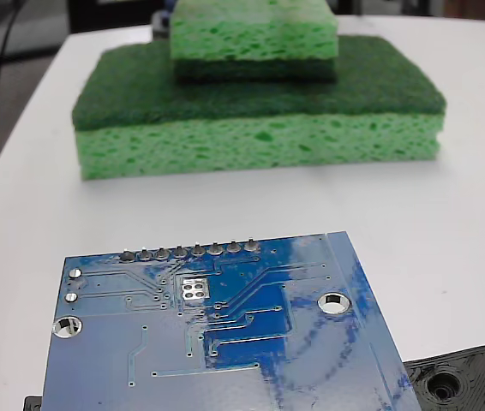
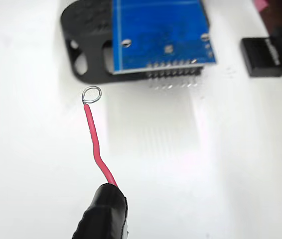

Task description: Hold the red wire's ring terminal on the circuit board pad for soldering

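Observation:
In the wrist view the red wire (image 2: 97, 144) rises from its black sleeve (image 2: 103, 211) at the bottom edge, where my gripper holds it; the fingers themselves do not show. Its silver ring terminal (image 2: 91, 94) hangs over bare white table, below and to the left of the blue circuit board (image 2: 158, 32). The ring stands well apart from the small square pad (image 2: 169, 49). In the fixed view the circuit board (image 1: 225, 342) lies in the foreground, and the pad (image 1: 194, 289) sits bare just below the row of solder pins (image 1: 188, 252). Neither wire nor gripper appears in the fixed view.
A black plastic part with holes (image 2: 83, 47) lies under the board and shows again as a black plastic corner (image 1: 470, 381). A small black block (image 2: 263, 56) sits right of the board. Two stacked green sponges (image 1: 255, 94) stand behind the board.

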Robot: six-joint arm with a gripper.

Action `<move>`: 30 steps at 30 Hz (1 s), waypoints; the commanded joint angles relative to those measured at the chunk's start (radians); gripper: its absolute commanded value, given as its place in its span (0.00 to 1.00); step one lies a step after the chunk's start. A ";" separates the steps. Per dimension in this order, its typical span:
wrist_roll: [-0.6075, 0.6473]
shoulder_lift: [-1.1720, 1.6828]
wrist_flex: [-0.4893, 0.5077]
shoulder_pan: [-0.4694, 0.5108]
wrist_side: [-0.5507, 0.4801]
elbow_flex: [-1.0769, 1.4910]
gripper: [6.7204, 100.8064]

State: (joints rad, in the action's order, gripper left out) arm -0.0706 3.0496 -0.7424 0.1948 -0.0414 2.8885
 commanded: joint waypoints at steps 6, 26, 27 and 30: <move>0.020 -0.109 0.086 0.094 -0.107 -0.077 0.99; 0.060 -0.988 0.316 0.114 -0.149 -0.505 0.99; 0.060 -0.997 0.316 0.114 -0.144 -0.512 0.99; 0.051 -0.994 0.318 0.120 -0.147 -0.517 0.99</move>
State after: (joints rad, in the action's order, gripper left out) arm -0.0199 2.0463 -0.4280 0.3129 -0.1733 2.3807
